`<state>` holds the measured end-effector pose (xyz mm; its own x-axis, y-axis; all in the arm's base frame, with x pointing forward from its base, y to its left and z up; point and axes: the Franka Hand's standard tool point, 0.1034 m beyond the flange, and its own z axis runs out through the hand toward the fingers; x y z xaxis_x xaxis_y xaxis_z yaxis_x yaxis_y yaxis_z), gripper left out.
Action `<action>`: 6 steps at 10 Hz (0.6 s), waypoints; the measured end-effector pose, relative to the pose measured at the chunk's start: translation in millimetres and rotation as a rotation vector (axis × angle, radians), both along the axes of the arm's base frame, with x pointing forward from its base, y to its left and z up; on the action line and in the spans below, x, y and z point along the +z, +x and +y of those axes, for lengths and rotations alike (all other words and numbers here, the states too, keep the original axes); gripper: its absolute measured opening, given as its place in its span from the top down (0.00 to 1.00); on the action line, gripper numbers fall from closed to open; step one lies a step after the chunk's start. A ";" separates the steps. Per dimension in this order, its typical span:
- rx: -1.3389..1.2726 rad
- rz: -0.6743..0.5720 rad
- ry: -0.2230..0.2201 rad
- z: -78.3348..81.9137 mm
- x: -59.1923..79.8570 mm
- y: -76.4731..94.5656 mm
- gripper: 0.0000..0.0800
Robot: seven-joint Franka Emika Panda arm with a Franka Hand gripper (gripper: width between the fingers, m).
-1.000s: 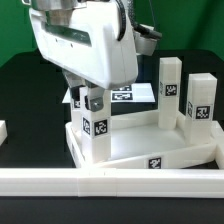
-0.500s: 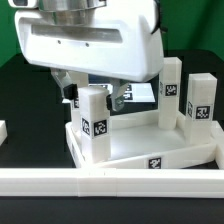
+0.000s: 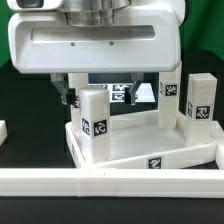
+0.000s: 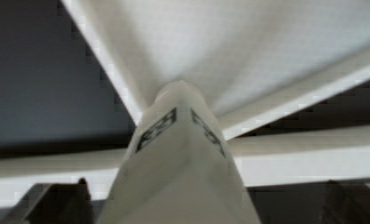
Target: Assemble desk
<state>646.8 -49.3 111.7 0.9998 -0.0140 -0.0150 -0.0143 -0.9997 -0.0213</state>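
We see the tray-like tabletop (image 3: 150,150) lying on the black table against the long white border rail (image 3: 110,181), with two tagged legs (image 3: 95,125) standing upright in its corners at the exterior view's left. Two more legs (image 3: 199,112) stand at the exterior view's right. The gripper (image 3: 95,92) hangs over the near left leg, its fingers (image 4: 57,198) apart on either side of it.

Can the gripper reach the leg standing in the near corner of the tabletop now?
Probably yes. The gripper hangs right over that leg, and nothing lies between them; the wrist view shows the leg just ahead of the jaws.
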 end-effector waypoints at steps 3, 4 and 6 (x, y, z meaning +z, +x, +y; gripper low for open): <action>0.198 -0.002 -0.004 -5.0 -0.2 -0.7 0.19; 0.267 -0.003 -0.004 -6.7 -0.2 -0.8 0.19; 0.308 -0.003 -0.003 -8.1 -0.5 -1.1 0.34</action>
<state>645.7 -57.3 111.2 0.9570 0.2899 -0.0122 0.2897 -0.9570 -0.0178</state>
